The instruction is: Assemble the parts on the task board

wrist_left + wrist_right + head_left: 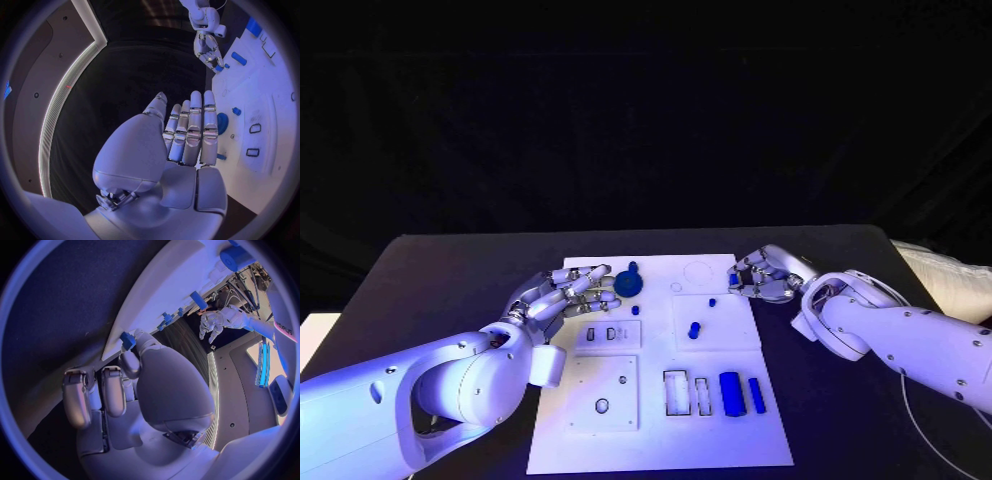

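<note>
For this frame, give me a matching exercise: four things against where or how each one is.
Things:
1. left hand
2. right hand
3. round blue disc
4. blue cylinder

States:
A. lies near the task board's near edge
B. fingers stretched out over the board's left side
C. fingers curled at the board's right edge
D. lies just past the left fingertips

Pairs: 1-B, 2-C, 3-D, 4-A

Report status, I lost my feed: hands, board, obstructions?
Left hand open, fingers straight, beside blue disc. Right hand pinching small blue part at task board edge. Nothing blocking.
</note>
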